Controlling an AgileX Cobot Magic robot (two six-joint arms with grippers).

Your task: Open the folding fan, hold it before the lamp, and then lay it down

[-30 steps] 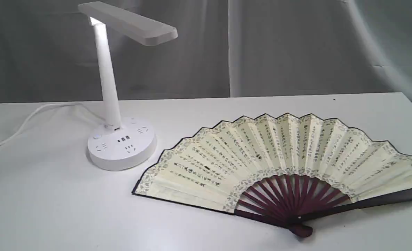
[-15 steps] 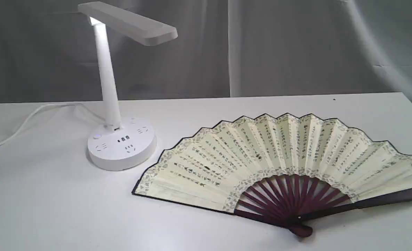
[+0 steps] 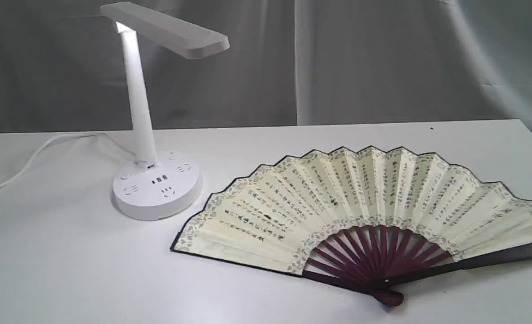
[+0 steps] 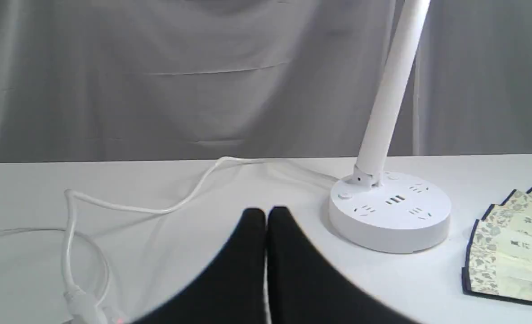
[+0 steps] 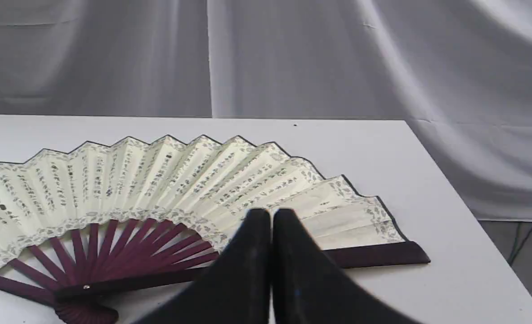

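Observation:
The folding fan (image 3: 364,202) lies spread wide open and flat on the white table (image 3: 68,270), cream pleats with dark script, maroon ribs and pivot toward the front edge. The white lamp (image 3: 157,184) stands left of it, head lit and angled over the table. No gripper shows in the exterior view. In the left wrist view my left gripper (image 4: 266,211) is shut and empty, above the table near the lamp base (image 4: 389,211); the fan's edge (image 4: 513,243) shows beside it. In the right wrist view my right gripper (image 5: 270,212) is shut and empty, above the fan (image 5: 158,180).
The lamp's white cord (image 4: 126,208) loops across the table on the left toward a plug (image 4: 83,306). The table's right edge (image 5: 472,216) runs close to the fan's guard. Grey cloth (image 3: 382,63) hangs behind the table.

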